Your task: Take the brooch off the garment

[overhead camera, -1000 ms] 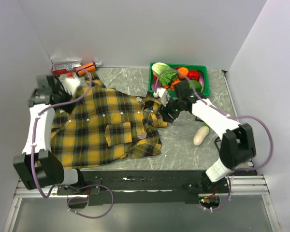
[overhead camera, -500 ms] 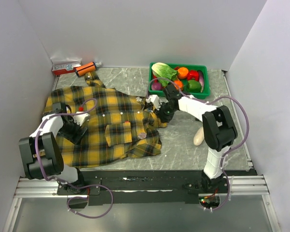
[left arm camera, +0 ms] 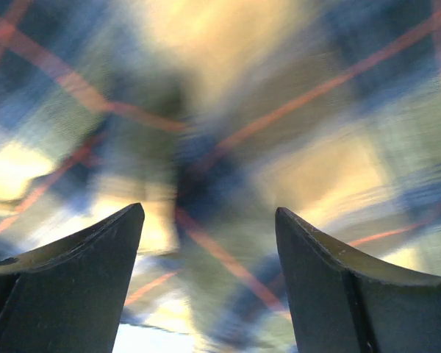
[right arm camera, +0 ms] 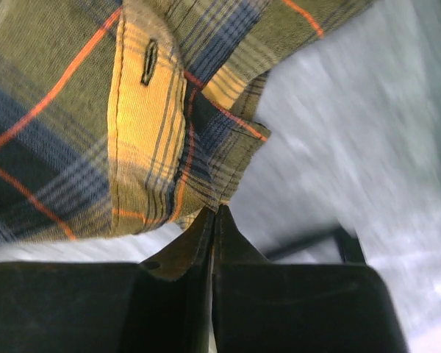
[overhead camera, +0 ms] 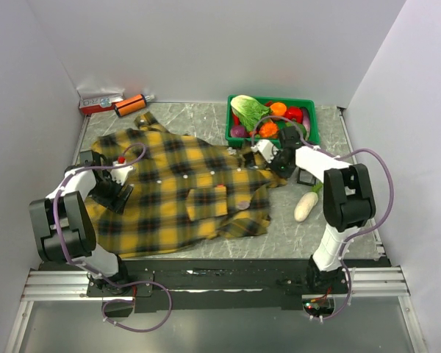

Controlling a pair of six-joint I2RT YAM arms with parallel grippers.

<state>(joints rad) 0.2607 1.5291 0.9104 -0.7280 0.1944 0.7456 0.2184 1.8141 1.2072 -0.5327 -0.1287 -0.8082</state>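
Observation:
The yellow-and-black plaid garment (overhead camera: 176, 191) lies spread over the table's left and middle. The brooch (overhead camera: 244, 204) shows as a tiny pale spot near the shirt's upper right, too small to make out in detail. My right gripper (overhead camera: 270, 157) is at the shirt's right edge; in the right wrist view it (right arm camera: 217, 211) is shut on a corner of the garment's collar (right arm camera: 228, 165), by the button band. My left gripper (overhead camera: 109, 191) is low over the shirt's left part; in the left wrist view it (left arm camera: 209, 224) is open, with blurred plaid cloth (left arm camera: 228, 110) close under it.
A green basket (overhead camera: 313, 136) of vegetables stands at the back right, just behind my right arm. A white radish (overhead camera: 306, 207) lies on the table to the right of the shirt. An orange-and-black tool (overhead camera: 131, 104) and a red-and-white box (overhead camera: 101, 101) lie at the back left.
The shirt has slid to the right and spread out, its right edge held by my right gripper. My left arm came down from the back left onto the shirt's left part.

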